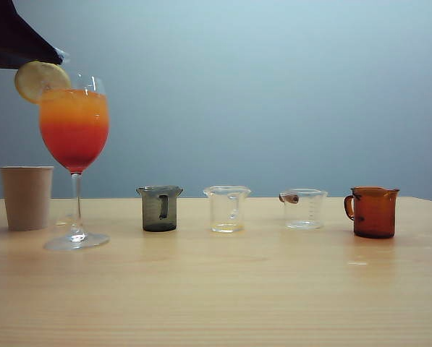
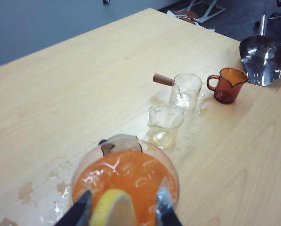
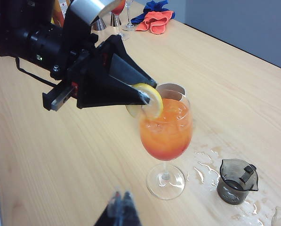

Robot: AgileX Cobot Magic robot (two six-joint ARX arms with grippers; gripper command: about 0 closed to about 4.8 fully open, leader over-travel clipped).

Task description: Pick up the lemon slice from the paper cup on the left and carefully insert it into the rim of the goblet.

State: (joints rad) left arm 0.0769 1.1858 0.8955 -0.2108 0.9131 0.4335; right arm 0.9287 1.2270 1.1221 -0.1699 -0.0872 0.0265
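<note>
On the table (image 1: 273,289): four jugs.

lemon slice (image 1: 40,79) perched on orange-red goblet (image 1: 74,137) rim, beige paper cup (image 1: 27,196) beside

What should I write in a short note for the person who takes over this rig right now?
Left gripper: at the goblet's rim, fingers open on either side of the lemon slice.
Right gripper: shut, empty, hovering away from the glass.
The goblet stands upright at the table's left, full of orange-red drink; the paper cup stands behind it, further left.
Done: the slice sits on the goblet's rim.
Left: back the left gripper off without knocking the slice or the glass. Whether the slice is firmly seated cannot be told.
</note>
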